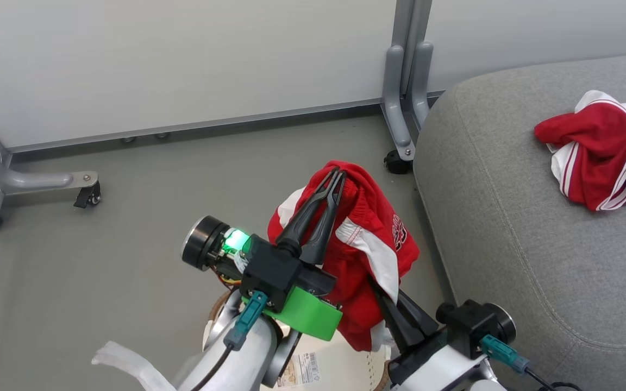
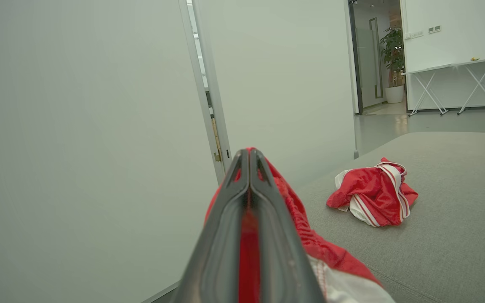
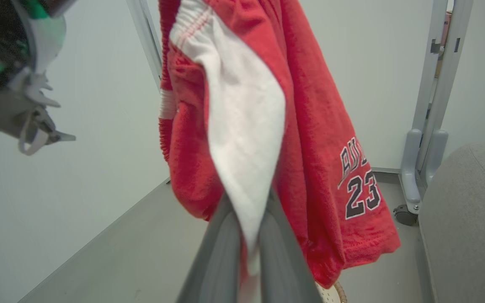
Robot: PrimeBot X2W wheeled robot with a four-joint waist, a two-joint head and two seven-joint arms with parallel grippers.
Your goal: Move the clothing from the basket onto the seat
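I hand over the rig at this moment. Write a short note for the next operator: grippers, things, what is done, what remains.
Left gripper: shut on the red shorts, held above the basket.
Right gripper: shut on the shorts' white panel, lower down.
Done: another red garment lies on the seat.
Left to do: carry the shorts over the seat and release them. The basket's inside is hidden; check it for more clothing.
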